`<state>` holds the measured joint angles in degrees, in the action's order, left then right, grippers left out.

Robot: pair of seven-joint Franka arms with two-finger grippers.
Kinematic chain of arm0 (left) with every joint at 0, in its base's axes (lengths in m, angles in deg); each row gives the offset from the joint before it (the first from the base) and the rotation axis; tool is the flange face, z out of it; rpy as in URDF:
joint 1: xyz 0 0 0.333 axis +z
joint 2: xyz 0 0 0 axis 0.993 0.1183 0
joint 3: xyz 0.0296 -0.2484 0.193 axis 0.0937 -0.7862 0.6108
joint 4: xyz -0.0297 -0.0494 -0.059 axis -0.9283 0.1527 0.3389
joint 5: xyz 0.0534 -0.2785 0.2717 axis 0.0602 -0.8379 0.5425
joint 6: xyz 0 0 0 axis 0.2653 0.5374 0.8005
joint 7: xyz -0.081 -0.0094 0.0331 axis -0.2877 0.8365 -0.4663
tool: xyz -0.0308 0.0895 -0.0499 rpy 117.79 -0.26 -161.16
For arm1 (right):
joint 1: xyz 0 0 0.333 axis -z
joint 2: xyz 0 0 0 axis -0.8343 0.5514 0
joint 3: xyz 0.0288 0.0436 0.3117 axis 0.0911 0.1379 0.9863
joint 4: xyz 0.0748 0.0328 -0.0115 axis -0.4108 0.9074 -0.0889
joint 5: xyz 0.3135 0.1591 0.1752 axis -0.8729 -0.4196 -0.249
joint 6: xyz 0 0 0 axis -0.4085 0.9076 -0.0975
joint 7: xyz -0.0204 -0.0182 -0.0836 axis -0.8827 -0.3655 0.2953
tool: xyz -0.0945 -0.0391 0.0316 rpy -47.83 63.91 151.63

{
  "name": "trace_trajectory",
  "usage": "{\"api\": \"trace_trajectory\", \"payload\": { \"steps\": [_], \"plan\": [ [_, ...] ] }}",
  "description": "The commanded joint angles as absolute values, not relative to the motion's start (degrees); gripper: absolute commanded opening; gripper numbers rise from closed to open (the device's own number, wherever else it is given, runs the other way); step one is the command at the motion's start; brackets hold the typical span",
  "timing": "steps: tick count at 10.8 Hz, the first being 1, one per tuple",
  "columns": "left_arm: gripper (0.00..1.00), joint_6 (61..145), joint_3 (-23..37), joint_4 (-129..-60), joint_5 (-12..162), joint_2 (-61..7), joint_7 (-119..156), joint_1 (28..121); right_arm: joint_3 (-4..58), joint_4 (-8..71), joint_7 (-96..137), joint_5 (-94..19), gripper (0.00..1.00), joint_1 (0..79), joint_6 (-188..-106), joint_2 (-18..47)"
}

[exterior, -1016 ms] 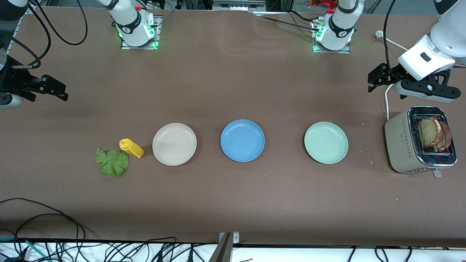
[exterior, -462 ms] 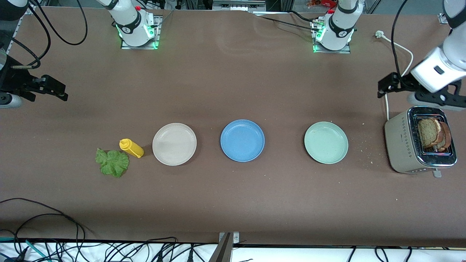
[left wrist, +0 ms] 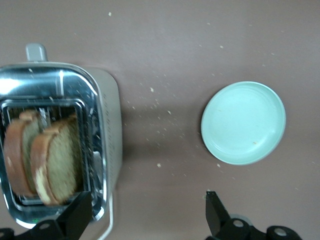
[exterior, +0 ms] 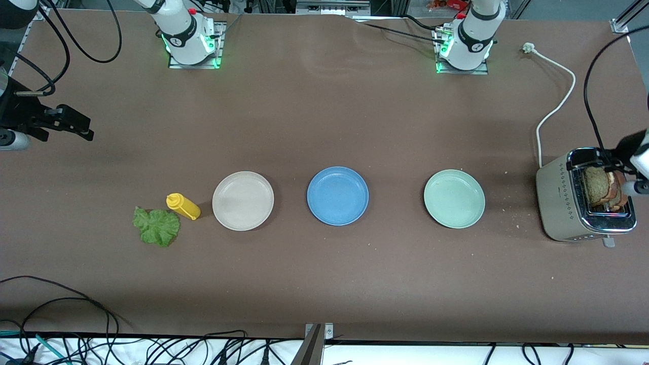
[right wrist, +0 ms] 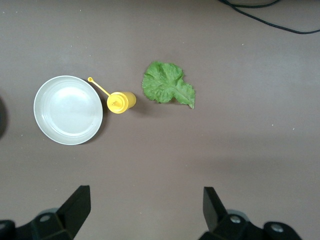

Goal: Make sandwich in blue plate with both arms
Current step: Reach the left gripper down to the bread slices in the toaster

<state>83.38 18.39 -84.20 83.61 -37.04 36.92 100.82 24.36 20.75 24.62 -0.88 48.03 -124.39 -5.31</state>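
Blue plate (exterior: 337, 195) lies bare at the middle of the brown surface (exterior: 324, 284), between a beige plate (exterior: 243, 201) toward the right arm's end and a pale green plate (exterior: 454, 198) toward the left arm's end; the three sit in a row, well apart. Two slices of brown toast (exterior: 603, 187) stand upright in the slots of a silver toaster (exterior: 563, 203) at the left arm's end of the surface, its white cord (exterior: 555, 109) running away from the front camera. A green lettuce leaf (exterior: 156, 226) lies flat near the right arm's end, just beside a yellow squeeze bottle (exterior: 183, 206) that stands upright next to the beige plate. Crumbs are scattered around the toaster and the green plate.

Left pincer (left wrist: 150, 215) hangs over the toaster's edge and the bare surface beside it, jaws spread wide and holding nothing; in the wrist view one finger (left wrist: 75, 212) overlaps the toaster's rim. Right pincer (right wrist: 145, 210) hangs over bare surface near the lettuce, bottle and beige plate, jaws likewise wide and holding nothing.
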Motion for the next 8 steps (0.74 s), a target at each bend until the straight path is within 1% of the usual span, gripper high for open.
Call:
{"api": "trace_trajectory", "payload": {
  "steps": [1, 3, 8],
  "plan": [
    [1.00, 89.4, 17.8, -79.7, 84.3, -29.7, 40.4, 104.2, 24.3, 19.4, 24.6, 0.0, 1.00, 48.2, -123.8, -4.8],
    [1.00, 92.3, 17.7, -79.6, 90.3, -27.8, 40.6, 104.5, 24.3, 19.4, 24.7, 0.0, 1.00, 48.2, -123.8, -4.8],
    [1.00, 93.0, 17.7, -79.8, 91.0, -25.4, 40.7, 106.1, 24.3, 19.4, 24.7, -0.1, 1.00, 48.2, -123.8, -4.8]
  ]
}}
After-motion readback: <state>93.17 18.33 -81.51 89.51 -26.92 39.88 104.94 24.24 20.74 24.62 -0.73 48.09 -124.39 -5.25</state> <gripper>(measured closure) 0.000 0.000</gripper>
